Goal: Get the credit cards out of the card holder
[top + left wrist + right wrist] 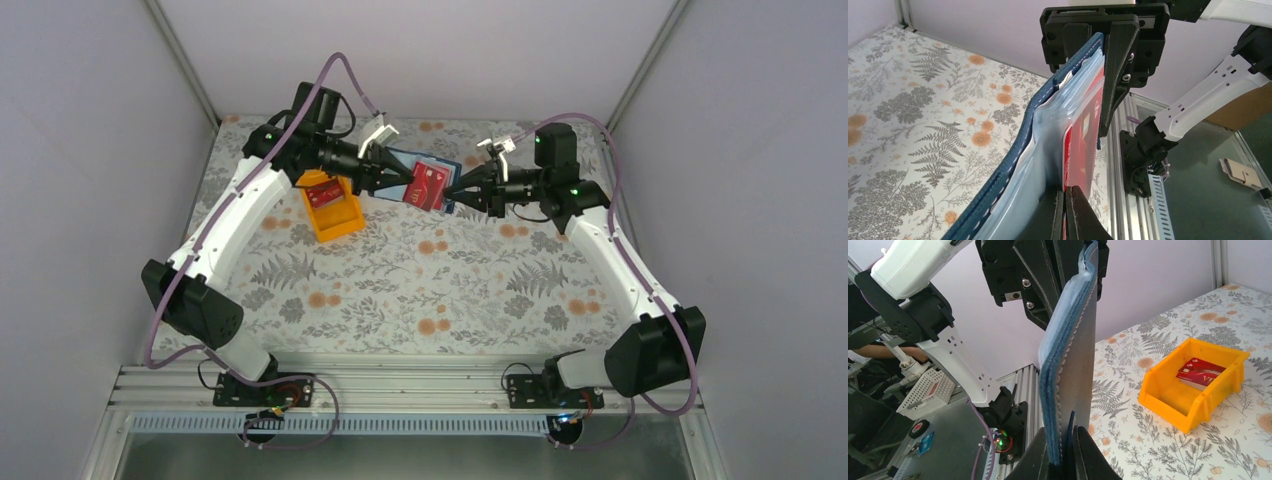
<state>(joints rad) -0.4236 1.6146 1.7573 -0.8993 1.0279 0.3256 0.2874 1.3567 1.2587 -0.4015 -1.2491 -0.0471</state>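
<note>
Right tool (pixel 1068 450) clamps the card holder (pixel 1073 340) aloft near the worktop's (pixel 420 290) far edge, anchoring it so the left tool (pixel 1065 210), pinched shut on a credit card (pixel 1083 145), can pull.

Pale lilac walls (pixel 420 50) enclose a floral-patterned table (pixel 420 290).

Bright, even overhead light; soft shadows, mostly sharp focus.

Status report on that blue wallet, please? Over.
Left gripper shut on credit card, not yet out. Right gripper shut on card holder, held upright. Orange tray aside, nothing blocking.
</note>
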